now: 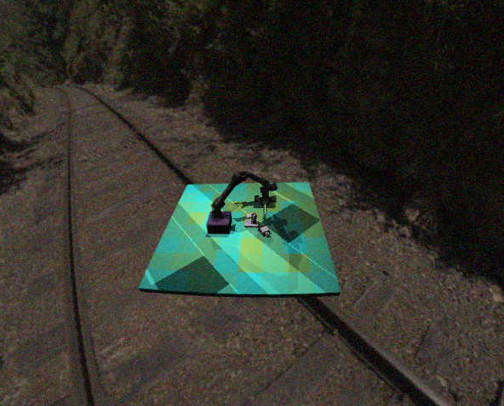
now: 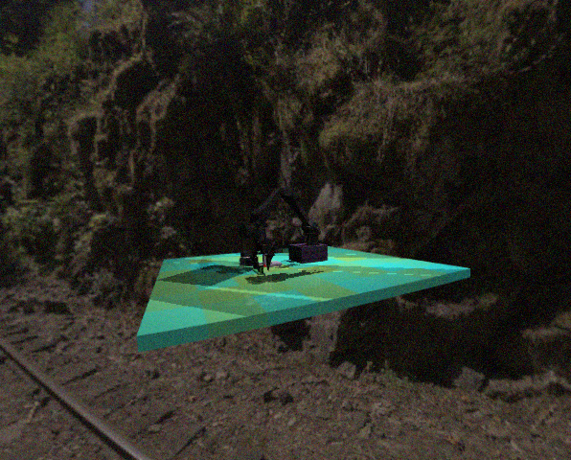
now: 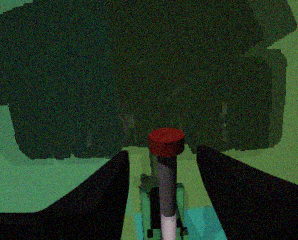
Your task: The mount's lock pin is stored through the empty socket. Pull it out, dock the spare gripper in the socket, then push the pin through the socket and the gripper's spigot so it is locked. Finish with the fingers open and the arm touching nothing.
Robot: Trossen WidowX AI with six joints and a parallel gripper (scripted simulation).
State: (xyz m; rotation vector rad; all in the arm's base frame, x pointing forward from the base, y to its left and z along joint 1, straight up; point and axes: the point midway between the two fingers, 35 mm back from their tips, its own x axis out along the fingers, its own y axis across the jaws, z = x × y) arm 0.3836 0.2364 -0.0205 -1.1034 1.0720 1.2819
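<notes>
My gripper points down, its fingers part open. The lock pin, with a red head and a grey and white shaft, stands between the fingers with a gap on each side. Its lower part is at a small green holder; whether it is seated there is cut off by the wrist view's edge. The mount is a pale base with a dark upright part, between the arm's base and my gripper; no pin can be made out in it. The spare gripper, small and pale, lies beside the mount, apart from it.
The arm's purple base box stands on the patterned green tabletop. Dark shadows of the arm fall across the tabletop near the gripper. The tabletop's edges drop away on all sides.
</notes>
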